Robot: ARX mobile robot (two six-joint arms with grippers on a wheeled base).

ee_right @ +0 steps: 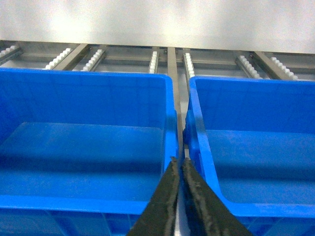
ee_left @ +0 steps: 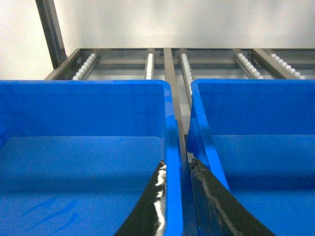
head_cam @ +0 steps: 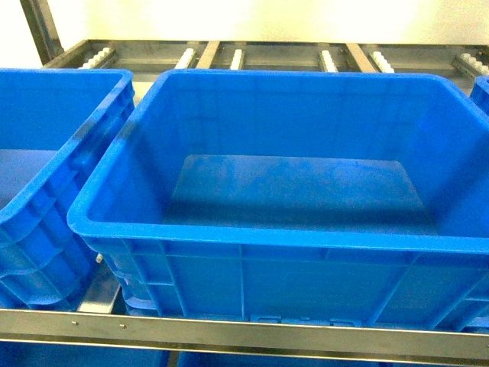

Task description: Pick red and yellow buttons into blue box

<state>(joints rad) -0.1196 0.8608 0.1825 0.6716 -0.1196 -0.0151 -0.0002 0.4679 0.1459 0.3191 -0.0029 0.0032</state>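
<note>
a large blue box (head_cam: 290, 252) sits centre on a roller rack (head_cam: 252, 55), flanked by a second crate (head_cam: 46, 153). the left gripper (ee_left: 178, 168) hovers slightly parted over the gap between crates; the right gripper (ee_right: 179, 164) is nearly closed, holding nothing. no buttons in sight.

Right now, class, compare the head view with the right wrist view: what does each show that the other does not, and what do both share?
Only the head view shows the whole empty blue box from above, with the metal rail before it and no gripper. Only the right wrist view shows the right gripper, its fingers slightly parted, above the gap between two crates. Both show blue crates on the roller rack, and no buttons.
</note>
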